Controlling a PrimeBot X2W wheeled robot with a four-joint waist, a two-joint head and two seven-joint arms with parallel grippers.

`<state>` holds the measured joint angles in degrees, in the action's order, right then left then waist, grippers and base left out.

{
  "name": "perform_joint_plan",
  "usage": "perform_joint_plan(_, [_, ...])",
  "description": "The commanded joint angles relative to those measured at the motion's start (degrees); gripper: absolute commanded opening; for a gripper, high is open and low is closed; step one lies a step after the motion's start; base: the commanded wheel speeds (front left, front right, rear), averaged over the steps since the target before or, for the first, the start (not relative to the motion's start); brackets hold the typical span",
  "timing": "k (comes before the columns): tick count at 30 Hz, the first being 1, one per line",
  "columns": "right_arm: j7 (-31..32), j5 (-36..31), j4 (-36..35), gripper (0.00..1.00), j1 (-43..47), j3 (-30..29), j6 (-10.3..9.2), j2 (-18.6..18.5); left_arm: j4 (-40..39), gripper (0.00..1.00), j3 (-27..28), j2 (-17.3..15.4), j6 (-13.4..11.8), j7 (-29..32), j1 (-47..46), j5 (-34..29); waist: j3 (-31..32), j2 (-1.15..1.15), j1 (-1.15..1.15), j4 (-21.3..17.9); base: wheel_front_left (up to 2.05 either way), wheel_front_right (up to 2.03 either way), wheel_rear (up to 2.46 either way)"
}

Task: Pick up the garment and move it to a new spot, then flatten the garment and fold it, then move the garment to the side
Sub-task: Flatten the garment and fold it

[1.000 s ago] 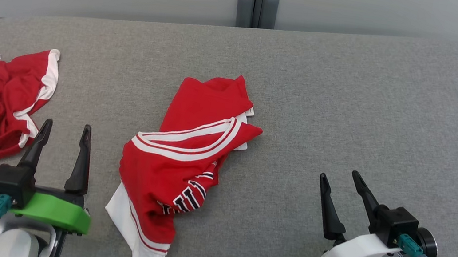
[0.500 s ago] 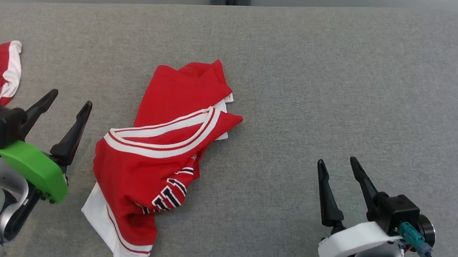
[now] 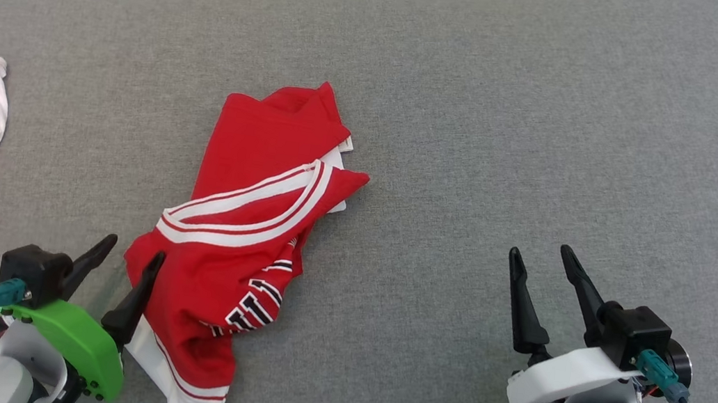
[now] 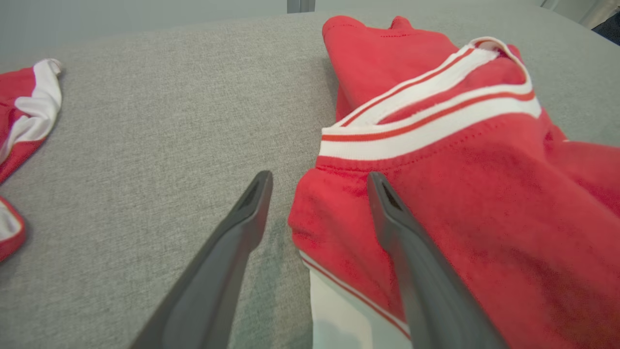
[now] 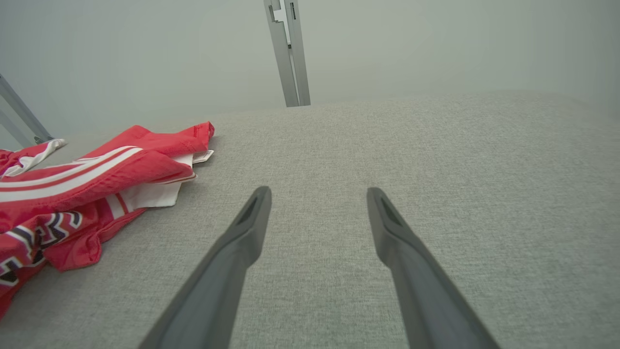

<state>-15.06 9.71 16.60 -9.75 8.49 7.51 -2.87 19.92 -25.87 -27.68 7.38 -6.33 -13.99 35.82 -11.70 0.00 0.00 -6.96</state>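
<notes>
Lying crumpled toward the left of the grey cushion (image 3: pixel 480 141), the red garment (image 3: pixel 243 227) looks soft, light and limp, best pinched at the bunched edge that the spread left gripper (image 3: pixel 135 247) brackets, while the right gripper (image 3: pixel 540 251) hangs spread, well apart.

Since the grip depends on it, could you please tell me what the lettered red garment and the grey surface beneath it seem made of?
Lettered red garment: soft knitted cloth, matte and fuzzy, with stitched white-and-red striped trim; likely a cotton or polyester jersey, fibre uncertain. Grey surface: woven upholstery fabric, matte and heathered, fine weave visible; rounded corners suggest padding.
</notes>
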Motion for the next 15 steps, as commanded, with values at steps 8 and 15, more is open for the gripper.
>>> perform_joint_plan(8, [-0.17, -0.73, 0.19, 1.00, 0.79, -0.53, -0.04, -0.05, 1.31, 1.00, -0.99, 0.95, -0.27, -0.60, 3.69, 1.26, 0.49, 0.00, 0.00, 1.42, 0.00, 0.00, 0.00])
perform_joint_plan(15, [-0.17, -0.38, 0.77, 1.00, 1.06, -0.05, -0.04, -0.06, 2.98, 1.00, -1.20, 1.91, -1.15, -1.81, 6.01, 1.79, 1.10, 0.00, 0.00, 1.71, 0.00, 0.00, 0.00])
